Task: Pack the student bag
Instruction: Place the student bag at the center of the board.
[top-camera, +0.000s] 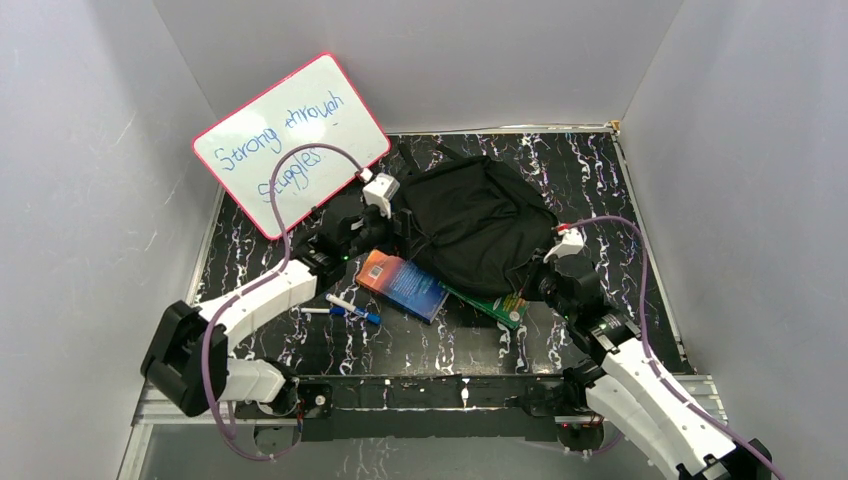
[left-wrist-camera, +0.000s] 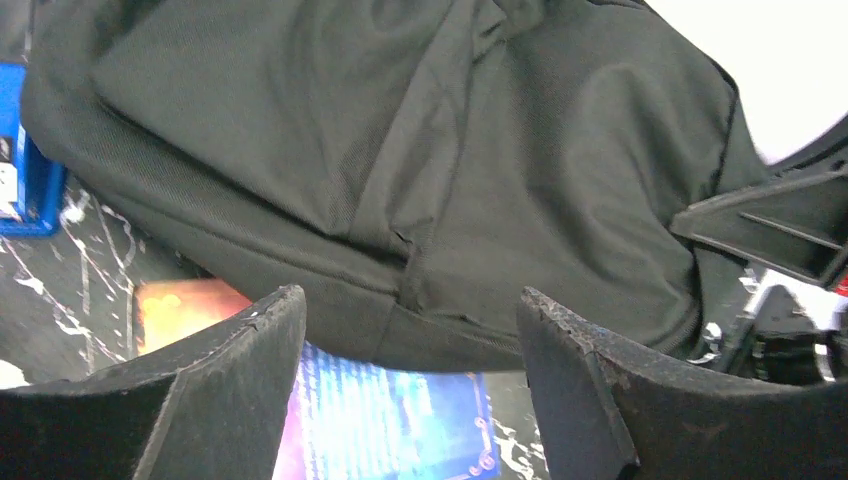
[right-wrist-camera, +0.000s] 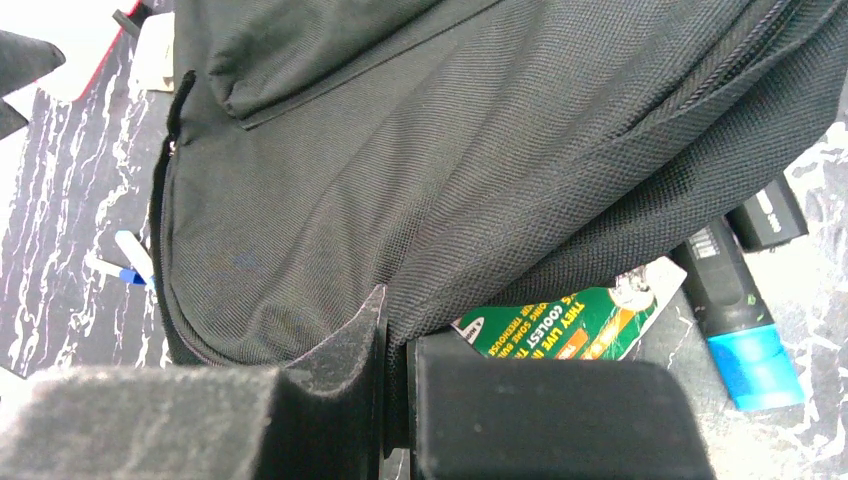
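Both at student bag (top-camera: 470, 220) | left end effector (left-wrist-camera: 410, 300) released | right end effector (right-wrist-camera: 395, 320) grasping its fabric

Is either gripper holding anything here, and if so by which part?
The right gripper pinches the student bag by its lower edge. The left gripper is open at the bag's side, holding nothing.

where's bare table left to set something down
Bare table right of the bag, toward the right wall, and the near strip before the arm-base rail. Crowded along the bag's near edge: blue book, green book, markers.
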